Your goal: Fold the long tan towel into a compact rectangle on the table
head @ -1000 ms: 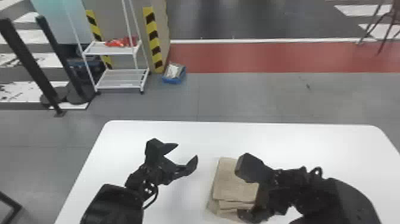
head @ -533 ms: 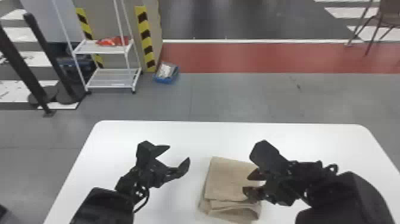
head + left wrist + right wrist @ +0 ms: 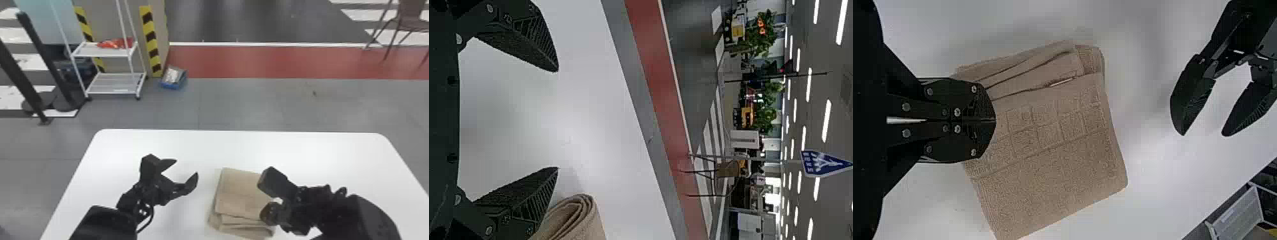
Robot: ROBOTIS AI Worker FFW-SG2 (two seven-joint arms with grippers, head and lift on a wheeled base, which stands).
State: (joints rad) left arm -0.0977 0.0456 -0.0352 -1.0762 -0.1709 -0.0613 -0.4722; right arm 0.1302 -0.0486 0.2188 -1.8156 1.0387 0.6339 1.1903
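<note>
The tan towel point(image 3: 239, 194) lies folded into a layered, roughly rectangular stack, its loose layers stepped along the side nearest me. My right gripper point(image 3: 266, 213) is over the towel's right part. In the right wrist view the fingers of the right gripper point(image 3: 995, 120) are shut together above the towel point(image 3: 1053, 165); whether they touch it, I cannot tell. Left of the towel, my left gripper point(image 3: 185, 167) stands open and apart from it. Between the spread fingers of the left gripper point(image 3: 558, 119) there is nothing, and a folded towel edge point(image 3: 576, 220) lies beside one finger.
The white table point(image 3: 303, 153) extends around the towel, with its far edge beyond both grippers. On the floor behind are a white wire rack point(image 3: 111, 52), a blue box point(image 3: 174, 78) and a chair point(image 3: 411, 19).
Since half a second ago my right gripper has moved nearer to me over the towel, and its parted fingers have closed. The left gripper has hardly moved.
</note>
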